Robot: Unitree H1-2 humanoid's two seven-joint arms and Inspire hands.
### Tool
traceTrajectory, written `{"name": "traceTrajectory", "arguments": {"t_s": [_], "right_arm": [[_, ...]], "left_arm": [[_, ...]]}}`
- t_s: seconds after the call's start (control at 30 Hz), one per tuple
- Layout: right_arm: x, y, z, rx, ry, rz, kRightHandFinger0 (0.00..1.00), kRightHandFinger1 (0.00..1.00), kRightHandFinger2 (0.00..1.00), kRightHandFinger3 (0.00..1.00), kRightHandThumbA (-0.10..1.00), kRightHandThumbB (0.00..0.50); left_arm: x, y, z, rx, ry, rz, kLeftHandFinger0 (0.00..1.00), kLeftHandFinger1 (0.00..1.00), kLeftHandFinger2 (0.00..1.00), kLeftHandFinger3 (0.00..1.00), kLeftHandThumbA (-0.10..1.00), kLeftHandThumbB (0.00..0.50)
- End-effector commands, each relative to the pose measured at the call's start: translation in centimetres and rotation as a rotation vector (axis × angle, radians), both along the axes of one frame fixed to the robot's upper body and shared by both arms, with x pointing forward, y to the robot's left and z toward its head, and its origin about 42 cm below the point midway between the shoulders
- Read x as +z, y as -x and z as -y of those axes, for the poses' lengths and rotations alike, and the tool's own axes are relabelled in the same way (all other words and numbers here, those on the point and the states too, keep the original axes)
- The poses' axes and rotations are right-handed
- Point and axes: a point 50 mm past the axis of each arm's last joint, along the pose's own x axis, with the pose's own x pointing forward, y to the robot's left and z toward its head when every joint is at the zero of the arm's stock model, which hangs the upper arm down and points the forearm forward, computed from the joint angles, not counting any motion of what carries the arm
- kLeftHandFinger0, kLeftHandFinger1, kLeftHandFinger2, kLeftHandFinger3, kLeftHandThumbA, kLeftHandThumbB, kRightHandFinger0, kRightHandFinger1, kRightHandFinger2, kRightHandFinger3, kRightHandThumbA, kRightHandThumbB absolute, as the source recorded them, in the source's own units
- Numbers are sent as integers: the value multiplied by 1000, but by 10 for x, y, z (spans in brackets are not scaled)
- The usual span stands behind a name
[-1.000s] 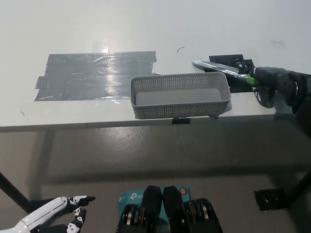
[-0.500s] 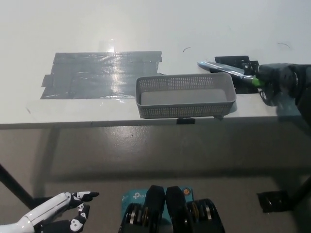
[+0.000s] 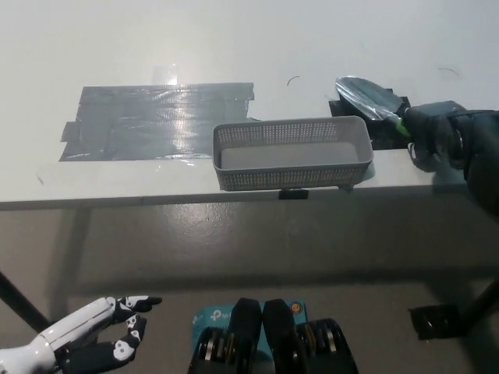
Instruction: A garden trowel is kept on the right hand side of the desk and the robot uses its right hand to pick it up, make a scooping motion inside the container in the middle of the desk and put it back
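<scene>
The trowel (image 3: 368, 98) is gripped by its green handle in the closed fingers of the right hand (image 3: 435, 137), with the blade just past the far right corner of the basket (image 3: 290, 178) on the table (image 3: 234, 47). The left hand (image 3: 82, 343) is seen at the near left, fingers spread.

I have open desk (image 3: 234, 47) behind the container (image 3: 281, 178) (its mesh wall stands between its floor and the trowel (image 3: 366, 95) in my right hand (image 3: 437, 134)).

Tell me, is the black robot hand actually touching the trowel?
Touching. The head view shows the black robot hand closed around the trowel at its green handle, with the blade sticking out past the far right corner of the basket.
</scene>
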Motion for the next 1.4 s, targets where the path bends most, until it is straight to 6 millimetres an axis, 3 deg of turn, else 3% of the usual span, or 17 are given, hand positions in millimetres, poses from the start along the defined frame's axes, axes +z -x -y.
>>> {"name": "traceTrajectory", "arguments": {"t_s": [0.0,0.03,0.07,0.17,0.23,0.27,0.33,0.4,0.43,0.53,0.6,0.77,0.87,1.13,1.2,1.3,1.37], "right_arm": [[-33,12,5,-10,110,-56,140,517,641,658,-100,168],[-36,13,5,-14,113,-50,240,612,734,867,-99,43],[-40,14,7,-23,125,-47,288,643,757,1000,-29,8],[-54,20,10,-60,164,-34,358,554,685,1000,299,0],[-60,23,10,-81,173,-9,270,431,605,1000,447,0],[-65,26,11,-81,160,26,54,201,417,1000,452,0],[-73,32,13,-86,106,114,0,4,239,843,313,0],[-87,41,14,-99,8,171,0,105,413,756,195,0],[-92,45,14,-107,-18,188,95,292,657,742,158,0],[-109,59,14,-120,-76,224,0,170,491,640,192,0],[-122,69,13,-80,-133,288,0,37,325,445,-55,0],[-129,76,9,-71,-205,353,0,25,365,171,-38,0],[-128,77,8,-84,-257,377,1,112,474,589,-100,0],[-145,92,20,-99,-292,415,0,32,348,377,-100,0],[-148,95,23,-106,-305,430,0,0,288,388,-100,5],[-148,96,30,-141,-359,436,0,1,275,614,-100,0],[-142,93,34,-146,-368,449,0,15,290,549,-100,2]], "left_arm": [[13,-1,-5,-12,0,14,1000,1000,1000,1000,1000,333],[13,-1,-5,-14,4,11,1000,1000,1000,1000,1000,338],[13,-1,-5,-17,6,10,1000,1000,1000,1000,1000,329],[12,-2,-5,-14,7,7,1000,1000,1000,1000,1000,328],[12,-2,-5,-12,5,6,1000,1000,1000,1000,1000,326],[12,-2,-5,-12,3,9,1000,1000,1000,1000,1000,314],[12,-2,-4,-13,5,8,1000,1000,1000,1000,1000,313],[10,1,-4,-14,8,2,1000,1000,1000,1000,1000,342],[10,1,-4,-13,11,0,1000,1000,1000,1000,1000,359],[8,4,-3,-16,1,-3,1000,1000,1000,1000,1000,341],[7,5,-5,-17,3,-13,1000,1000,1000,1000,1000,310],[4,8,-6,-13,-7,-22,1000,1000,1000,1000,1000,326],[3,9,-6,-9,-8,-21,1000,1000,1000,1000,1000,298],[2,12,-6,-17,-13,-30,1000,1000,1000,1000,1000,310],[2,13,-6,-18,-12,-34,1000,1000,1000,1000,1000,306],[2,12,-6,-19,-19,-29,1000,1000,1000,1000,1000,314],[2,12,-6,-22,-25,-31,1000,1000,1000,1000,1000,315]]}}
